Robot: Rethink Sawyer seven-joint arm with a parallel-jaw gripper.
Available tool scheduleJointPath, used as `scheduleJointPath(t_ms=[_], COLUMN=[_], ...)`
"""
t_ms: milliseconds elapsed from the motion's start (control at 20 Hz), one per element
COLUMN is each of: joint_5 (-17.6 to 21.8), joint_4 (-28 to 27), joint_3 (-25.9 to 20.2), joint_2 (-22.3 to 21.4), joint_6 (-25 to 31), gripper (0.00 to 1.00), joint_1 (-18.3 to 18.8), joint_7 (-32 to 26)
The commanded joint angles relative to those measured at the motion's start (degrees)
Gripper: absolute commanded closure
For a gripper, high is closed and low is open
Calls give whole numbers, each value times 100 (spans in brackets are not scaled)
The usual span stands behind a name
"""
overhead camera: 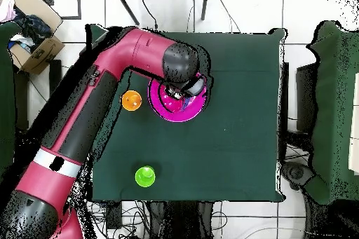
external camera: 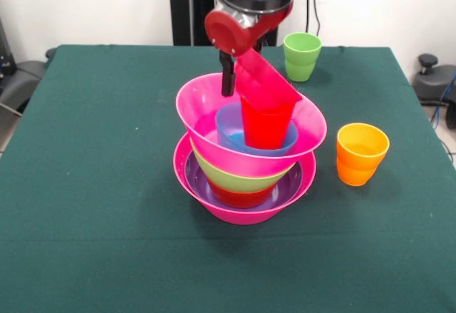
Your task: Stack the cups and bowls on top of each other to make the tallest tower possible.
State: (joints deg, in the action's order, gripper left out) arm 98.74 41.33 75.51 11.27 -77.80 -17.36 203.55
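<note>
The tower stands mid-table. Its base is a large hot-pink bowl (external camera: 246, 214) holding a purple bowl (external camera: 195, 179), a crimson bowl (external camera: 241, 197) and a lime green bowl (external camera: 229, 177). A second hot-pink bowl (external camera: 201, 113) sits tilted on top, with a blue bowl (external camera: 229, 129) in it. My gripper (external camera: 246, 83) hangs over the top, shut on the tilted red cup (external camera: 266, 124), whose base is in the blue bowl. One black finger (external camera: 227, 79) shows left of the cup's rim; the other is hidden. Overhead, the arm covers most of the tower (overhead camera: 175, 113).
The orange cup (external camera: 362, 153) stands upright right of the tower; overhead it (overhead camera: 131, 100) lies left of it. The lime green cup (external camera: 302, 55) stands upright at the far edge near the pedestal, also overhead (overhead camera: 145, 176). A cardboard box (overhead camera: 31, 40) sits off the table.
</note>
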Motion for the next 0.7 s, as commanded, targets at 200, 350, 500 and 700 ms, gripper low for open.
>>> scheduleJointPath(t_ms=[200,350,500,700], joint_5=[203,217,187,208], joint_4=[427,424,387,455], joint_3=[-623,-653,-708,-795], joint_2=[-361,-350,-314,-353], joint_6=[-393,-344,-243,-254], gripper=[0,0,0,0], joint_1=[-178,-205,-261,-333], joint_7=[-1334,-1287,-1190,-1311])
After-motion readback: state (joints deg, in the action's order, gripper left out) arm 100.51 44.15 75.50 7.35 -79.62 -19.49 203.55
